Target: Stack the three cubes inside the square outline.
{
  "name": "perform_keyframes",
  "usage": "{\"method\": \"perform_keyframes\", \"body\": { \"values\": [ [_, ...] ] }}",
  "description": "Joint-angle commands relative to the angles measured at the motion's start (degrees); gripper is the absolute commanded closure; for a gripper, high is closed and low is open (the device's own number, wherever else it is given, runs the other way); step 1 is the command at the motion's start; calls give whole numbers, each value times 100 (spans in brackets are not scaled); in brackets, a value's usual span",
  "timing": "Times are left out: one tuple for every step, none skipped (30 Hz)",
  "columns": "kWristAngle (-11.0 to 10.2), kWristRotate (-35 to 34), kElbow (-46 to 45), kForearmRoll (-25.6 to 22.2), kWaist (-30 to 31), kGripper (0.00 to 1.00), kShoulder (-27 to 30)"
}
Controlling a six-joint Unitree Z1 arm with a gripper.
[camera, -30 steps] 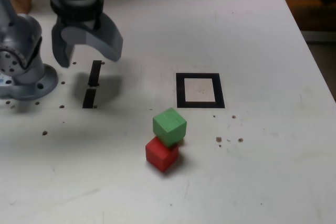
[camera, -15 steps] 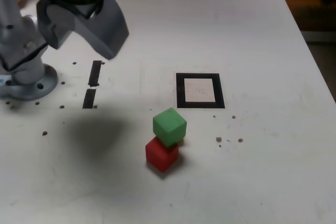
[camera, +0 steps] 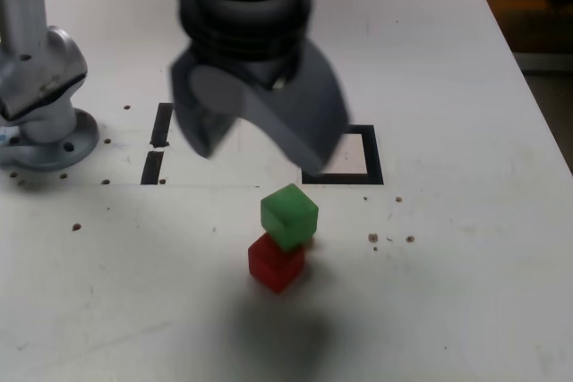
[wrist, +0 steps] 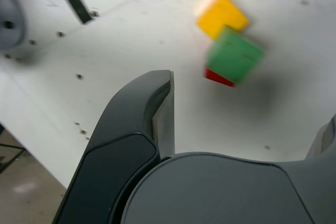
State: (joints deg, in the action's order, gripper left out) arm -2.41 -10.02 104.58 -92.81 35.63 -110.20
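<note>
Exterior view first. Gripper [camera: 260,145] hangs in the air above the white table [camera: 466,292], blurred, its two grey jaws spread wide with nothing between them. It sits just above and beyond the green cube [camera: 289,215], not touching it. The green cube rests on top of the red cube [camera: 276,262], offset toward the square outline [camera: 367,160] so the two are not squarely aligned. Both cubes stand near the outline but outside it, on the side closer to the camera. The outline is partly covered by the gripper, and what shows of its white inside is bare. Two short black bar marks [camera: 158,145] lie well apart from the green cube, toward the exterior view's left, near the arm's base [camera: 40,131]. Only a sliver of the yellow cube shows here, behind the other two.

Wrist view next. One dark finger [wrist: 137,129] fills the foreground, the jaws apart and empty. The green cube [wrist: 233,56] is blurred, with a sliver of the red cube [wrist: 218,77] showing under it. The yellow cube [wrist: 221,16] sits on the table touching or just beside the green cube; which one cannot be told.

Judgement: the step in hand looks like an approach to the green cube. The next move calls for centring the open jaws over it and turning the wrist to meet two flat faces, since it sits corner-on to the outline's edges. Being a cube, it has no long axis.
</note>
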Motion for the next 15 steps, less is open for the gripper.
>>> {"method": "perform_keyframes", "body": {
  "values": [
    [67,54,643,-19,6,1,-241],
    [103,76,658,9,5,1,-360],
    [144,96,671,38,5,1,-481],
    [183,113,676,70,6,1,-600],
    [219,128,672,100,6,1,-708],
    [245,140,655,129,5,1,-798],
    [261,146,621,153,3,2,-865],
    [265,149,569,172,-2,2,-908],
    [257,149,501,187,-9,3,-930],
    [242,149,418,200,-17,4,-936],
    [224,150,323,215,-29,4,-932],
    [206,152,216,236,-44,5,-922],
    [192,156,104,263,-58,6,-911],
    [183,162,-8,301,-72,6,-903],
    [183,170,-118,354,-85,6,-898]
  ]
}}
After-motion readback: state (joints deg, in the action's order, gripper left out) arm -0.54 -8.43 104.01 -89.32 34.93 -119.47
